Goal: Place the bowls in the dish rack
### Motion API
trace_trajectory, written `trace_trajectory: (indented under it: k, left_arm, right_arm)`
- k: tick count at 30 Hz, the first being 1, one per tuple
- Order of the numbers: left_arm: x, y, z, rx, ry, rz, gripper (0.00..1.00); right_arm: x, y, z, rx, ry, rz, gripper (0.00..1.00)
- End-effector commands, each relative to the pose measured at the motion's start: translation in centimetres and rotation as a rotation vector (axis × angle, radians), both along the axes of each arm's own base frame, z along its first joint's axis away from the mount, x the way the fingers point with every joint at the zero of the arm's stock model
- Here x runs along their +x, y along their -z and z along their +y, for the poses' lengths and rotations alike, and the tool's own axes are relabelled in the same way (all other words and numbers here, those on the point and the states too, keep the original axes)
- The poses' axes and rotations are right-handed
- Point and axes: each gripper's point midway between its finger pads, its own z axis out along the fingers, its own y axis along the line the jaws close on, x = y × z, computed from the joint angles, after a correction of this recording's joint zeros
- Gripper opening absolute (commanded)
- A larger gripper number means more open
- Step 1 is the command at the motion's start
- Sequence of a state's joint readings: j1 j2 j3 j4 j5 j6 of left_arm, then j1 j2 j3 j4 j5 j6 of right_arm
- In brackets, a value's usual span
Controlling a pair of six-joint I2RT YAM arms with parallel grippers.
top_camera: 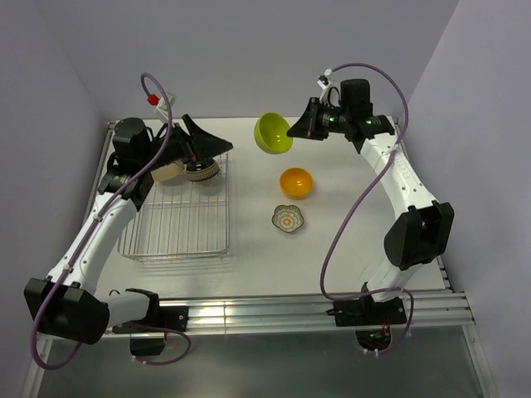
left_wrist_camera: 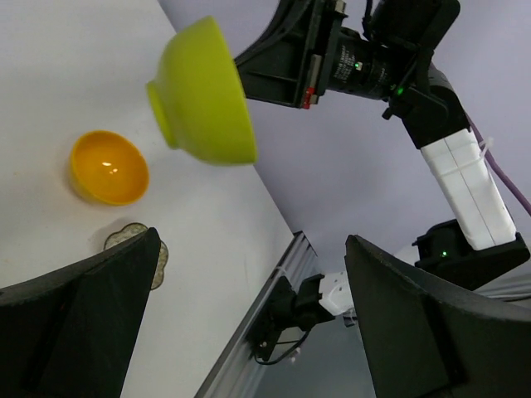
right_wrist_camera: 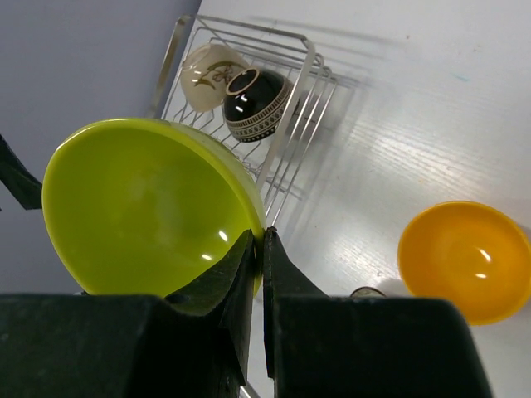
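Note:
My right gripper (top_camera: pixel 292 130) is shut on the rim of the lime-green bowl (top_camera: pixel 273 133), holding it tilted in the air between the dish rack (top_camera: pixel 177 217) and the orange bowl (top_camera: pixel 296 182). In the right wrist view the fingertips (right_wrist_camera: pixel 259 242) pinch the lime-green bowl (right_wrist_camera: pixel 141 207) by its edge. A small scalloped patterned bowl (top_camera: pixel 288 218) lies on the table below the orange one. A white bowl (top_camera: pixel 169 172) and a dark patterned bowl (top_camera: pixel 203 171) rest in the rack's far end. My left gripper (top_camera: pixel 207 141) hangs open over that end, holding nothing.
The rack's wire floor (right_wrist_camera: pixel 286 141) is bare apart from the two bowls at the far end. An aluminium rail (top_camera: pixel 290 311) runs along the table's near edge. Purple walls close in the back and sides.

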State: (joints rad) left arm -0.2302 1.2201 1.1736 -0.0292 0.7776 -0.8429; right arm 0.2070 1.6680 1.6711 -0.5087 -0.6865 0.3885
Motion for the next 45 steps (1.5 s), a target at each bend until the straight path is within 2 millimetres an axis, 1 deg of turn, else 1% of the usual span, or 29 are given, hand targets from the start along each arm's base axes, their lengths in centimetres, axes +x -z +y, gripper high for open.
trace_trajectory:
  k: [1,4,6,7,12,17,18,20,22,25,31,37,39,41,42,45]
  left_arm:
    - [-0.9,-2.6,-1.8,-0.061,0.033,-0.070,0.99]
    - [-0.5,-1.4,-3.0,-0.036,0.025,-0.043,1.00]
    - [-0.3,-0.8,-3.3,-0.038,0.017,-0.018,0.99]
    - [0.0,0.0,-3.6,-0.036,0.009,0.004,0.99]
    - [0.7,1.5,-4.1,-0.017,-0.013,0.061,1.00]
    - [0.7,1.4,-4.4,-0.014,-0.023,0.055,1.00]
    - [0.7,1.3,-4.4,-0.015,-0.021,0.048,1.00]
    - [0.7,1.3,-4.4,-0.015,-0.023,0.050,0.99]
    - [0.5,1.3,-4.4,-0.016,-0.018,0.047,0.99]
    - [0.0,0.9,-4.6,-0.035,0.006,0.041,0.99]
    - [-0.8,0.7,-4.6,-0.057,0.031,0.040,0.99]
    - [-1.2,0.6,-4.7,-0.081,0.049,0.050,0.86]
    - [-1.3,0.4,-4.8,-0.093,0.059,0.050,0.79]
    - [-1.5,0.1,-4.9,-0.101,0.072,0.043,0.75]
    - [-1.5,0.2,-4.9,-0.100,0.075,0.045,0.69]
    - [-1.5,0.2,-5.0,-0.101,0.078,0.042,0.63]
  right_arm:
    - [-1.3,-3.6,1.5,0.008,-0.021,-0.111,0.00]
    - [-2.2,-4.0,2.3,-0.001,-0.039,-0.136,0.00]
    - [-2.9,-4.5,2.7,0.009,-0.062,-0.145,0.00]
    - [-3.1,-4.6,2.9,0.011,-0.068,-0.146,0.00]
    - [-4.3,-5.3,3.5,0.001,-0.103,-0.170,0.00]
    - [-5.7,-5.1,4.4,-0.016,-0.150,-0.188,0.00]
    - [-5.9,-4.8,4.6,-0.022,-0.158,-0.186,0.00]
    - [-6.5,-5.0,5.1,-0.020,-0.175,-0.194,0.00]
    - [-6.6,-5.0,5.5,-0.015,-0.189,-0.190,0.00]
    - [-6.7,-5.4,5.7,-0.006,-0.194,-0.193,0.00]
    - [-6.7,-5.4,5.9,0.007,-0.203,-0.182,0.00]
    - [-6.9,-5.2,6.0,0.006,-0.208,-0.175,0.00]
    - [-6.9,-5.0,6.0,0.007,-0.210,-0.174,0.00]
    - [-6.8,-4.8,5.9,0.003,-0.208,-0.168,0.00]
    - [-6.8,-4.7,5.9,0.000,-0.208,-0.167,0.00]
    - [-6.9,-4.7,6.0,0.002,-0.214,-0.165,0.00]
